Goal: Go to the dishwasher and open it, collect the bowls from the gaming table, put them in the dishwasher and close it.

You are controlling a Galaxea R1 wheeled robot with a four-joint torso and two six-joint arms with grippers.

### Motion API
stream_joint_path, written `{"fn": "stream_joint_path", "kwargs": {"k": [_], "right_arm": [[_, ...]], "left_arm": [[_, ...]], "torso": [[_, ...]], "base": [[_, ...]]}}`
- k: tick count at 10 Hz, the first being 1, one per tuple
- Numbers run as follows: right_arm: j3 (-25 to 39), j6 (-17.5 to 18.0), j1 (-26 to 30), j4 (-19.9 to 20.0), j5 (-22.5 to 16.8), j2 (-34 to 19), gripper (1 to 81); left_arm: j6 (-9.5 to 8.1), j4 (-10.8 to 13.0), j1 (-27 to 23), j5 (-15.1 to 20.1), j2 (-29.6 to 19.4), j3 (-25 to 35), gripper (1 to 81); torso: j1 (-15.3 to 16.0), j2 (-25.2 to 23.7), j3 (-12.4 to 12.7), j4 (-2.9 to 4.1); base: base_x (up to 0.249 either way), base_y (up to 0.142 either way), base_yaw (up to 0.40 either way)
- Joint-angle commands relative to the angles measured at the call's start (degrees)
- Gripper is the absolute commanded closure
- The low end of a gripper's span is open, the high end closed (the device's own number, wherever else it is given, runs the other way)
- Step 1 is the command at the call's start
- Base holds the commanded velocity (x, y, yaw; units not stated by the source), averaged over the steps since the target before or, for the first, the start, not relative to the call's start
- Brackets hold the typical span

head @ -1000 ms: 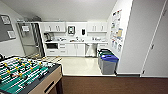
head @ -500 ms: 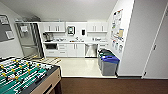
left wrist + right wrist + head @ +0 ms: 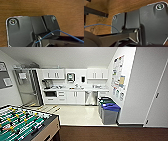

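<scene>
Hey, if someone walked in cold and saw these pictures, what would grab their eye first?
Probably the football table with its green field, close by at the lower left of the head view. Next the blue-lidded bins against the right wall, on the pale floor. Beyond them the white kitchenette runs along the back wall, with the steel-fronted dishwasher shut under the counter.
</scene>
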Motion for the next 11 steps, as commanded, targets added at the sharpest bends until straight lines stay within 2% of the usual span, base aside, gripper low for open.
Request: {"fn": "stream_joint_path", "kwargs": {"k": [1, 11], "right_arm": [[0.5, -0.3, 2.8, -0.9, -2.6, -0.8, 1.0], [0.4, -0.3, 3.2, -0.9, -2.6, -0.7, 1.0]], "left_arm": [[0.14, -0.3, -3.4, 3.0, -0.7, 1.0, 1.0], [0.05, -0.4, -3.3, 3.0, -0.8, 1.0, 1.0]], "torso": [[0.0, 0.0, 0.0, 0.0], [0.0, 0.0, 0.0, 0.0]], "base": [[0.137, 0.0, 0.0], [0.137, 0.0, 0.0]]}}
